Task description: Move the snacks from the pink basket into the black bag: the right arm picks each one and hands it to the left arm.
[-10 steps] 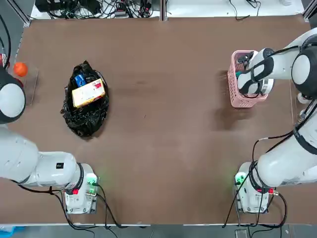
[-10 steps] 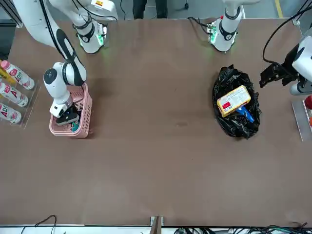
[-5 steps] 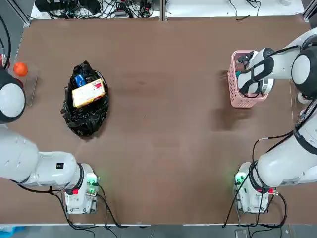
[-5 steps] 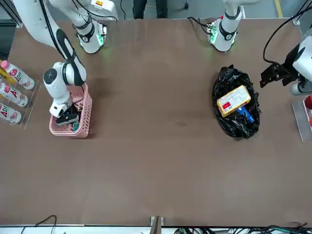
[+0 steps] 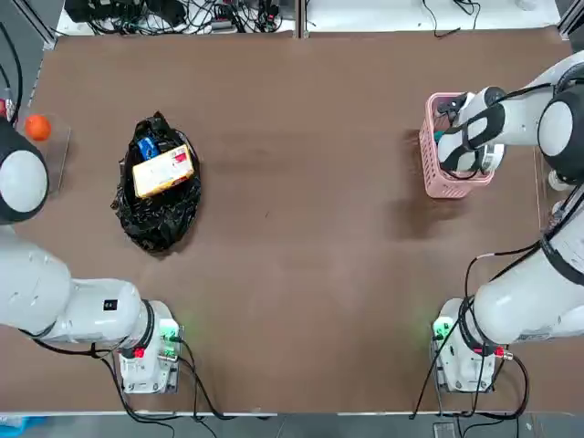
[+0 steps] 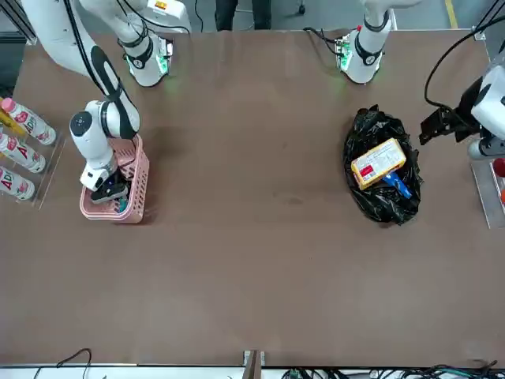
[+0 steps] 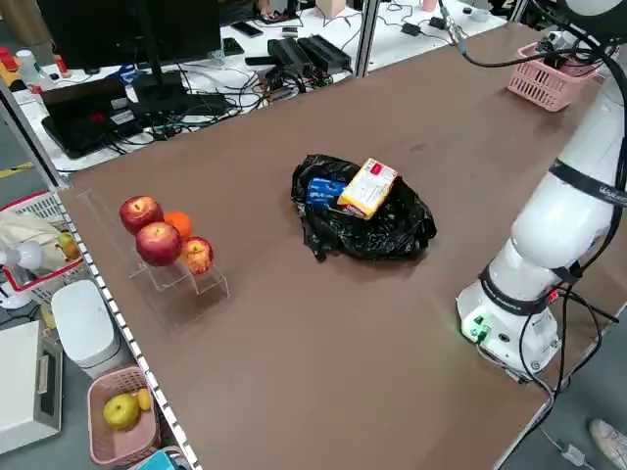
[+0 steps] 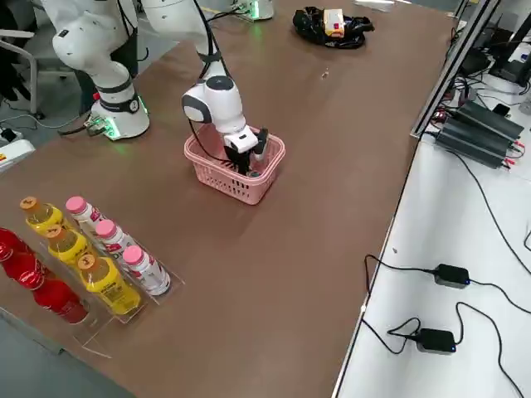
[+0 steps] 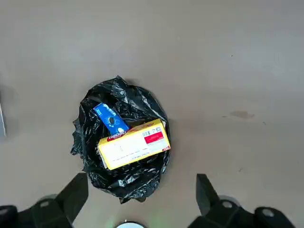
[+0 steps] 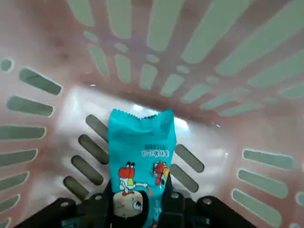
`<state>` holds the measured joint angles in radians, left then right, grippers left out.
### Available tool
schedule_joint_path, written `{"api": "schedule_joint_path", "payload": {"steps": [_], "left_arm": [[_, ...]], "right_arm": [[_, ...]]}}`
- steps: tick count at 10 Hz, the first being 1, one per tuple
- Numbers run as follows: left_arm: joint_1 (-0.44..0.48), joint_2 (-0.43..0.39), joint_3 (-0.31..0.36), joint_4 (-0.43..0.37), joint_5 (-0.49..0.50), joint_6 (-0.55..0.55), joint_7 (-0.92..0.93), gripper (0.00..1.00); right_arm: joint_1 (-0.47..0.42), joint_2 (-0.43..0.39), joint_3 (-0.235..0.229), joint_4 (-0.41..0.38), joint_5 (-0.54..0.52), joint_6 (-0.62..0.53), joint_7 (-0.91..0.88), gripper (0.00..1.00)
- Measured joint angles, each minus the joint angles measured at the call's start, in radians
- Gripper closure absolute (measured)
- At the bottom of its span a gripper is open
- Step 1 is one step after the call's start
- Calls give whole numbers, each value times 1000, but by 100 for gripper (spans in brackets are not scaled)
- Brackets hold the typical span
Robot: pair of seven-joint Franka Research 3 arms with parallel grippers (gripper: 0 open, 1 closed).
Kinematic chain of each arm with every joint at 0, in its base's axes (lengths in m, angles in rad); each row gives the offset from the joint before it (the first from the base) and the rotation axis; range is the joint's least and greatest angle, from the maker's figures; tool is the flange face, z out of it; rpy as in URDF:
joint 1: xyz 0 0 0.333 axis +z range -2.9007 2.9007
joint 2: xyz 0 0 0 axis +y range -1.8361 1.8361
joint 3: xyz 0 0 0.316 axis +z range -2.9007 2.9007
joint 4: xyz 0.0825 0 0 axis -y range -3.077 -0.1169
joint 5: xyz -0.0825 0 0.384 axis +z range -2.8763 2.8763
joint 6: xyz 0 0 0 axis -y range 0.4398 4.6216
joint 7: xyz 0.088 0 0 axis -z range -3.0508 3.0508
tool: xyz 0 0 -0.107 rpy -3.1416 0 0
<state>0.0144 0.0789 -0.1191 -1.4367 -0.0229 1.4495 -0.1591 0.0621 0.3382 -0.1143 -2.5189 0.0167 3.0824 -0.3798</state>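
The pink basket (image 5: 427,157) (image 6: 139,180) (image 8: 222,177) stands at the table's right side. My right gripper (image 6: 110,193) (image 8: 249,159) (image 10: 137,202) reaches down inside it. Its fingers press both sides of the lower end of a teal snack packet (image 10: 141,152) (image 6: 121,207) lying on the basket floor. The black bag (image 5: 155,224) (image 6: 379,207) (image 9: 124,179) lies at the left side. It holds a yellow flat box (image 5: 163,171) (image 9: 134,143) and a blue packet (image 5: 146,146) (image 9: 110,119). My left gripper (image 6: 447,123) (image 9: 141,199) hovers open high beside the bag, with nothing in it.
A rack of bottles (image 6: 19,150) (image 8: 91,257) stands beyond the basket at the table's right edge. An orange ball (image 5: 36,127) and apples (image 7: 157,240) sit on a clear stand at the left edge. Cables and power bricks (image 8: 440,274) lie past the far edge.
My right gripper's fingers have closed in on the teal packet inside the basket. The left arm has barely shifted.
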Motion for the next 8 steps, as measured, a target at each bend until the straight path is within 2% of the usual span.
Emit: {"api": "schedule_joint_path", "payload": {"steps": [3,8], "left_arm": [[0,9,0,0,-43,0,-1,0],[0,32,0,0,-48,1,1,0]], "right_arm": [[0,-61,5,32,0,-167,0,62],[0,-171,5,100,0,-441,0,62]]}}
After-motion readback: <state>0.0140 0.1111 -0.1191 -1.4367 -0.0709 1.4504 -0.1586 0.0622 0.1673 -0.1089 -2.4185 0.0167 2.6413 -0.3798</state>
